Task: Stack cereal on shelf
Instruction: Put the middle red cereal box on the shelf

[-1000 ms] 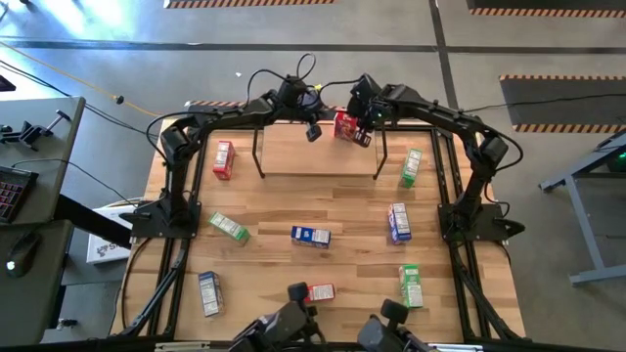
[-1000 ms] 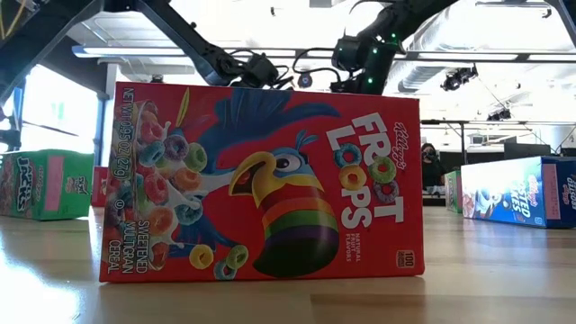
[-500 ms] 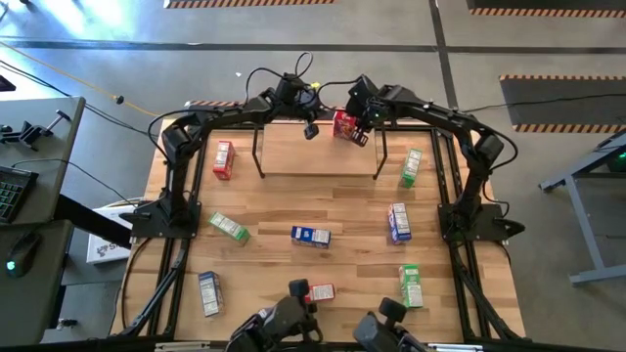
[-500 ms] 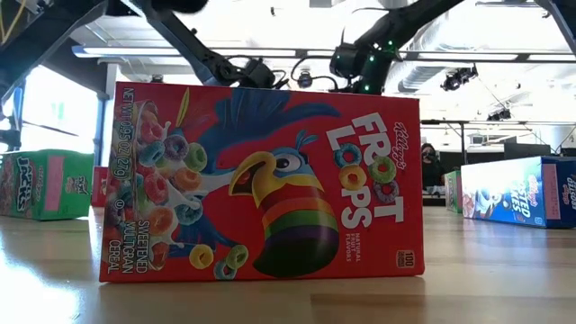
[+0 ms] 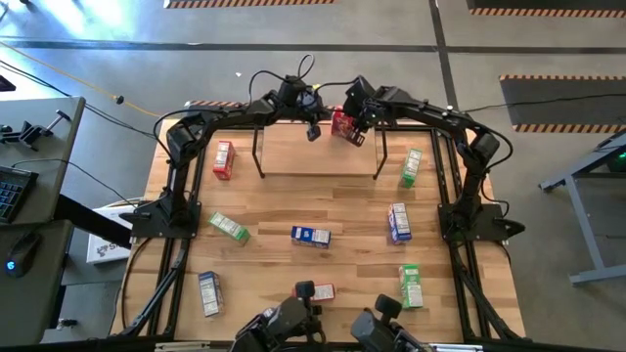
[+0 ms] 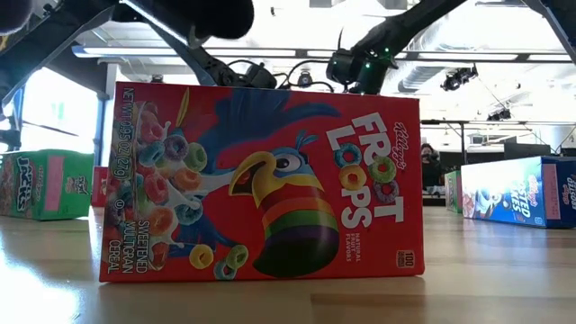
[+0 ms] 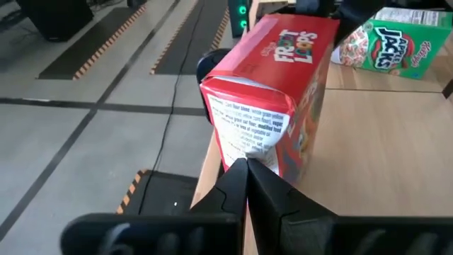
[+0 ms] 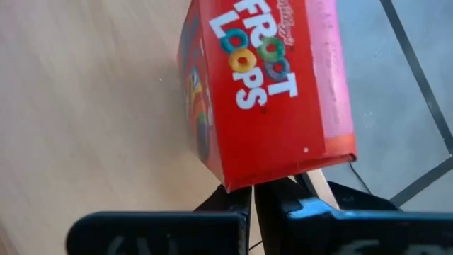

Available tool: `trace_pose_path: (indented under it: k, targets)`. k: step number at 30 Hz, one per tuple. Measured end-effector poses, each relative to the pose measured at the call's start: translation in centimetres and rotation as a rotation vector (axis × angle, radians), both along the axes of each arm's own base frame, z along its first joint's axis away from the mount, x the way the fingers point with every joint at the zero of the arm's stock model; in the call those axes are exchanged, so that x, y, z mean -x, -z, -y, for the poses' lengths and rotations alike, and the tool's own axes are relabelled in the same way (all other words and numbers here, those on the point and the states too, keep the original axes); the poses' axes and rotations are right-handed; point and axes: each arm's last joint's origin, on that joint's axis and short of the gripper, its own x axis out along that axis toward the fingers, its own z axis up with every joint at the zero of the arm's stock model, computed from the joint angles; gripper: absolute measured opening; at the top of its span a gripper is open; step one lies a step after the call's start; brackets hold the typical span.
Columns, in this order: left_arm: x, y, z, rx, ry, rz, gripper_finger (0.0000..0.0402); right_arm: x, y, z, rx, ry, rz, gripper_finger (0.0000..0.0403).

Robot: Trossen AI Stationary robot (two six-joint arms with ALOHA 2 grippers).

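Observation:
A red Froot Loops cereal box (image 5: 344, 125) stands on the light-wood shelf (image 5: 318, 156) at its far right corner, by a black hoop frame (image 5: 381, 156). My left gripper (image 5: 311, 129) is shut beside the box's left end. In its wrist view the tips (image 7: 243, 170) are at the box's white end panel. My right gripper (image 5: 356, 110) is shut at the box's far right. In its wrist view the tips (image 8: 252, 190) are at a lower corner of the box (image 8: 262, 85). My left gripper's shut fingertips come slanting down from the table's left at the lower edge of the white end panel (image 7: 248, 152). I cannot tell whether they touch it. My right gripper's shut fingertips are against the box's lower corner (image 8: 233, 183), on the end away from the left gripper. The box stands on the shelf board.
Other cereal boxes lie on the tabletop: red (image 5: 223, 158), green (image 5: 227, 227), blue (image 5: 311, 236), blue (image 5: 398, 222), green (image 5: 412, 167), green (image 5: 411, 286), blue (image 5: 208, 292), and a red one (image 6: 261, 180) at the near edge. The shelf board's middle is bare.
My right gripper has shifted a little toward the table's left and far edge. The red box has slid with it along the shelf toward my left gripper.

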Motion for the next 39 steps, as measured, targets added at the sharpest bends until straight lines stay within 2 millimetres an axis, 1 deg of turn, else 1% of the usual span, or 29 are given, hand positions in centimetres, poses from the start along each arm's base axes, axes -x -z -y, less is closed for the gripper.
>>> trace_pose_path:
  k: [14,24,29,33,39]
  targets:
    - [-0.5,0.1,0.7,0.026,0.064,0.009,0.0003,-0.2,-0.1,0.0,-0.008,-0.043,0.028,0.0002]
    - [-0.1,0.2,0.9,0.059,0.074,-0.029,0.0003,0.0,0.0,0.0,0.001,-0.061,-0.001,0.0002]
    - [-0.4,0.3,1.5,0.063,0.093,-0.044,0.0003,0.1,-0.1,0.1,0.040,-0.060,-0.041,0.0002]
    - [-0.6,0.1,1.5,0.057,0.088,-0.024,0.0003,0.4,-0.5,0.0,0.070,-0.039,-0.066,0.0002]
    - [-0.7,0.0,1.4,0.058,0.079,-0.004,0.0003,1.1,-1.7,-0.5,0.064,-0.013,-0.056,0.0003]
